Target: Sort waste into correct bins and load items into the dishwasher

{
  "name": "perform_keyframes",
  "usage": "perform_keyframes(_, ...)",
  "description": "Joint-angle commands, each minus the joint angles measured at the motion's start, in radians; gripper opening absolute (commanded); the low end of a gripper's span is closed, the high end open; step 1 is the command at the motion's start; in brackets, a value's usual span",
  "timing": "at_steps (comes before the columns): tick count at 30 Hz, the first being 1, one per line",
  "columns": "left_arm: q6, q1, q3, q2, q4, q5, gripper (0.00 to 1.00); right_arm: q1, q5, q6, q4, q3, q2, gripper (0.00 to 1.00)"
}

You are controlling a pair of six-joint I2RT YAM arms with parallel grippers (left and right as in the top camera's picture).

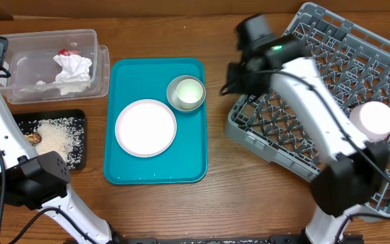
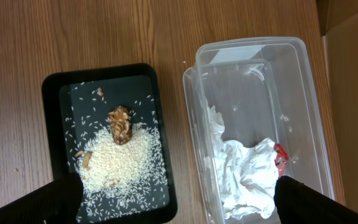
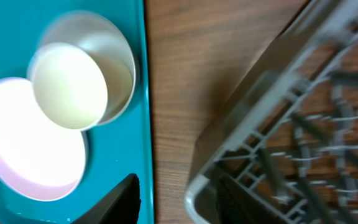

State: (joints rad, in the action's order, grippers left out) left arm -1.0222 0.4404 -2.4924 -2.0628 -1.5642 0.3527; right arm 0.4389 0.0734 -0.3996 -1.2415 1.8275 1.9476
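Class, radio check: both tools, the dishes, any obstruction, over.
Left tool open, empty, over rice tray and clear bin. Right tool open, empty, between teal tray and rack. Plate, bowl on it, unloaded. No obstruction seen.

White plate (image 1: 145, 127) and steel bowl (image 1: 186, 93) on teal tray (image 1: 154, 169), pink cup (image 1: 372, 118) in grey rack (image 1: 317, 27), tissue (image 1: 72, 71) in clear bin (image 1: 19, 41)

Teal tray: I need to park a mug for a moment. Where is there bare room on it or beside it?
On the teal plastic tray, the lower right corner is free, bordered by the round white plate and the small metal bowl. There is also bare wood between the tray and the grey dish rack. The bowl-plate corner is crowded.
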Motion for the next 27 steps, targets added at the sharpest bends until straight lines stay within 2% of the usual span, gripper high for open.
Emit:
perform_keyframes(1, -0.01, -0.003, 0.004, -0.005, -0.001, 0.02, 1.0, 0.059, -0.029, -0.086, -0.002, -0.024, 0.043, 0.42)
perform_keyframes(6, -0.01, -0.003, 0.004, -0.005, 0.0, 0.02, 1.0, 0.107, -0.113, -0.194, -0.042, -0.05, 0.101, 0.42)
perform_keyframes(9, -0.01, -0.003, 0.004, -0.005, -0.001, 0.02, 1.0, 0.111, -0.142, -0.204, -0.074, -0.05, 0.108, 0.42)
perform_keyframes(13, -0.01, -0.003, 0.004, -0.005, 0.0, 0.02, 1.0, 0.111, -0.152, -0.204, -0.097, -0.05, 0.108, 0.37)
perform_keyframes(15, -0.01, -0.001, 0.004, -0.005, 0.0, 0.02, 1.0, 0.111, -0.151, -0.204, -0.12, -0.05, 0.107, 0.29)
perform_keyframes(22, -0.01, -0.002, 0.004, -0.005, -0.001, 0.02, 1.0, 0.111, -0.152, -0.235, -0.225, -0.05, 0.106, 0.27)
perform_keyframes(24, -0.01, -0.002, 0.004, -0.005, 0.0, 0.02, 1.0, 0.112, -0.159, -0.268, -0.264, -0.05, 0.101, 0.21)
perform_keyframes(26, -0.01, -0.002, 0.004, -0.005, 0.0, 0.02, 1.0, 0.119, -0.159, -0.279, -0.291, -0.05, 0.093, 0.05)
perform_keyframes(27, -0.01, -0.002, 0.004, -0.005, -0.001, 0.02, 1.0, 0.133, -0.172, -0.294, -0.303, -0.05, 0.073, 0.04)
